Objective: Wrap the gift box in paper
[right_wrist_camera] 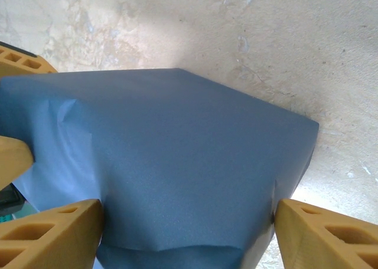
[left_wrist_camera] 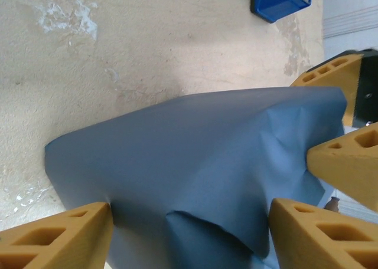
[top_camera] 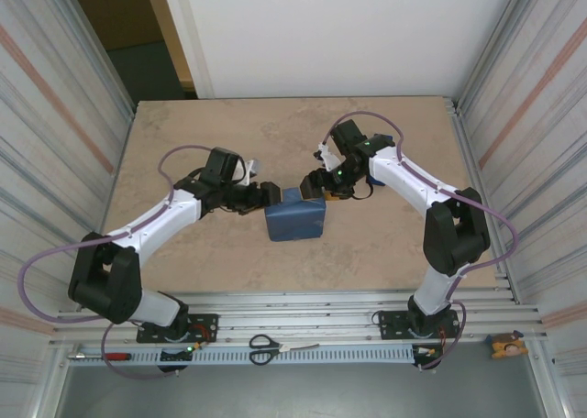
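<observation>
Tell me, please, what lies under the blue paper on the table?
A boxy bulge shows; the paper drapes it fully, down to the table, so whatever is underneath is hidden.

Slate-blue paper [right_wrist_camera: 177,163] mound on the mottled tabletop [right_wrist_camera: 295,45], between the spread yellow fingers [right_wrist_camera: 53,233] of the right pincer [right_wrist_camera: 186,216].

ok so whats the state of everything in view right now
paper: folded into a box-shaped bundle, slate side out, creased
left hand: fingers spread either side of the bundle, touching paper; grip unclear
right hand: same, from the opposite end
scissors: blades shut, lying on the near rail
blue tape dispenser: on the table, apart from the bundle
</observation>
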You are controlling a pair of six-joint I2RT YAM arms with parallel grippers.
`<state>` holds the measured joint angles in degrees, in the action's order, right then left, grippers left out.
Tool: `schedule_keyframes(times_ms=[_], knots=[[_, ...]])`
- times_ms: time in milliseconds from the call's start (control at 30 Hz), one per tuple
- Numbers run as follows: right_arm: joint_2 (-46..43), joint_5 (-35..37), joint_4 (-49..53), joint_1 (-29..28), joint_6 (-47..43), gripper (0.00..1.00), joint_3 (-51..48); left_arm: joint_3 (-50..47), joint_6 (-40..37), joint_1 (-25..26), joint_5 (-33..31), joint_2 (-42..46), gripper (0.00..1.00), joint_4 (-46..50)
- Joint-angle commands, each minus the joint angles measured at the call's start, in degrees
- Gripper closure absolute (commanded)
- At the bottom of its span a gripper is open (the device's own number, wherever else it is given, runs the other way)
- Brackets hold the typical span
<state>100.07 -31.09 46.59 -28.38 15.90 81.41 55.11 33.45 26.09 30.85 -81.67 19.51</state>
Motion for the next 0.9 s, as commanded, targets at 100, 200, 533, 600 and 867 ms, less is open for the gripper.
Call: schedule_keyframes(times_ms=[100, 200, 533, 600, 867], knots=[[-2.1, -1.0, 0.0, 0.2, 1.0, 0.21, 2.4, -2.5, -2.8, 0.6, 0.2, -0.8, 0.33, 2.1], [-3.3, -2.4, -2.0, 0.4, 2.4, 0.17, 2.3, -2.6, -3.2, 0.7, 0.2, -0.8, 0.34, 2.2], [0.4, 2.5, 2.8, -0.4, 0.5, 0.24, -0.5, -2.6, -2.5, 0.7, 0.5, -0.3, 0.34, 1.2], [0.6, 2.7, 2.8, -0.4, 0.0, 0.27, -1.4, -2.3, -2.1, 0.6, 0.6, 0.3, 0.32, 0.7], [0.5, 3.2, 2.9, -0.2, -0.7, 0.36, -2.2, -0.4, 2.4, -0.9, 3.0, 1.7, 0.17, -5.4]])
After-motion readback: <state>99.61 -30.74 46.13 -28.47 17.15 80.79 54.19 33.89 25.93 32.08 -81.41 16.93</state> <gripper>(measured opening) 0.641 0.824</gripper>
